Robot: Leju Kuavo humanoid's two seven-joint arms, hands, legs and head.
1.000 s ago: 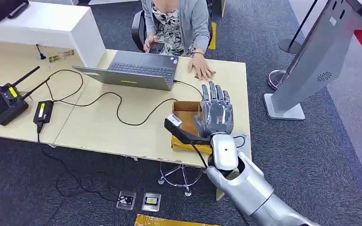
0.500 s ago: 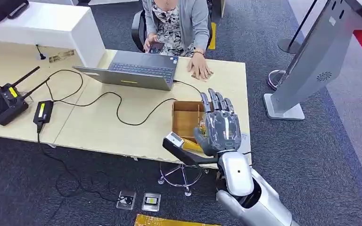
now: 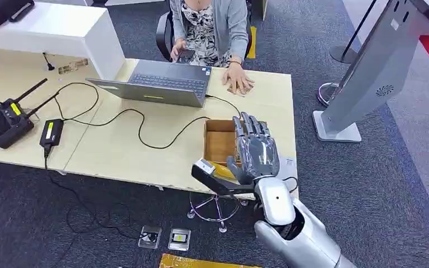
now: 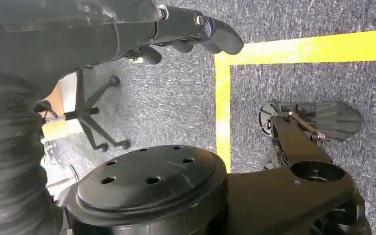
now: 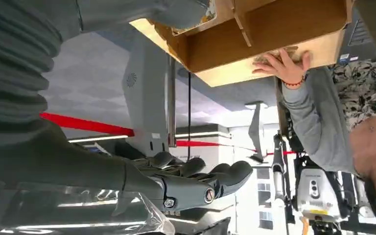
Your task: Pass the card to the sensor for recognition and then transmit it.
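From the head view the right robot hand [image 3: 255,151] hovers over the open cardboard box [image 3: 221,142] at the bench [image 3: 145,151] edge, fingers straight and apart, holding nothing; the card cannot be made out. The right wrist view adds the box's inner dividers and a person's hand [image 5: 280,66] flat on the bench. The left wrist view shows the left robot hand [image 4: 196,30] over carpet and yellow floor tape [image 4: 222,105], fingers loosely curled; its grip cannot be told. A laptop [image 3: 159,84] and cables lie beyond.
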